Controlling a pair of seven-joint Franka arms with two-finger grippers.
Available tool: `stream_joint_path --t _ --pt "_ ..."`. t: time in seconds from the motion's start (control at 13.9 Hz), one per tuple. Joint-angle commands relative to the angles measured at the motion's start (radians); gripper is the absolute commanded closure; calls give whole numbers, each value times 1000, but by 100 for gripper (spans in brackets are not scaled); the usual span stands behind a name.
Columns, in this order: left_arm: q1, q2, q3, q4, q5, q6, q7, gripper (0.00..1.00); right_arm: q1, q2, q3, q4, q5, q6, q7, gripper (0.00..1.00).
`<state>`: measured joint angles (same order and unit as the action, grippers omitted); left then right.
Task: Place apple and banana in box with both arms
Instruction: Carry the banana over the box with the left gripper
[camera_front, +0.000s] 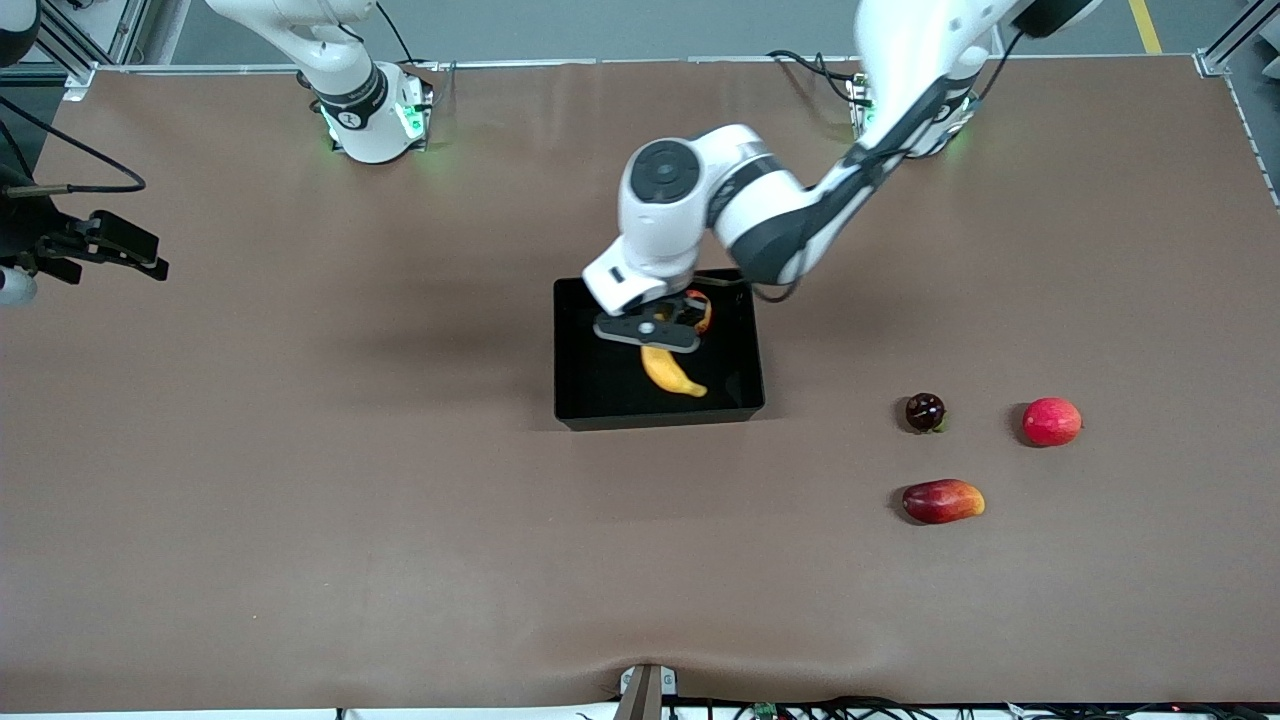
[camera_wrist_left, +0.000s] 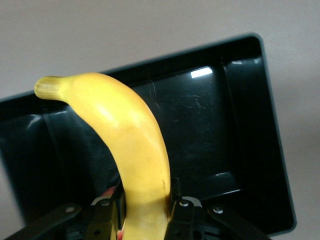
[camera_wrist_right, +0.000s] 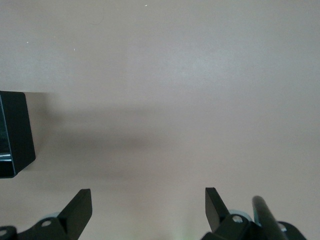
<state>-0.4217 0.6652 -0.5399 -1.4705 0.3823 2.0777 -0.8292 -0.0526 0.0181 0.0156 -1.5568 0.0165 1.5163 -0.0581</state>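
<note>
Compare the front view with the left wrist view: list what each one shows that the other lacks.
Only the front view shows the right gripper off at the right arm's end of the table, and three spare fruits. Only the left wrist view shows the fingers clamped on the banana. Both show the left gripper holding the banana over the box.
</note>
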Motion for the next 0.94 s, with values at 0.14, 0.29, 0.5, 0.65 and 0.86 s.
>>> stream_joint_path --t 0.14,0.29,0.5,0.65,0.86 --pt "-241 112 196 163 13 -21 -24 100 -7 -17 4 -14 -4 -2 -12 0" --pt "-246 138 196 182 12 -18 -22 100 -7 -17 4 -13 -4 -1 -12 0" --pt "-258 169 199 182 15 36 -21 100 -7 -17 4 -13 -4 -2 -12 0" --pt "-258 201 201 182 15 76 -22 100 -7 -17 4 -13 -4 -1 -12 0" --pt "-256 234 201 179 17 113 -18 100 -7 -17 4 -13 -4 -2 -12 0"
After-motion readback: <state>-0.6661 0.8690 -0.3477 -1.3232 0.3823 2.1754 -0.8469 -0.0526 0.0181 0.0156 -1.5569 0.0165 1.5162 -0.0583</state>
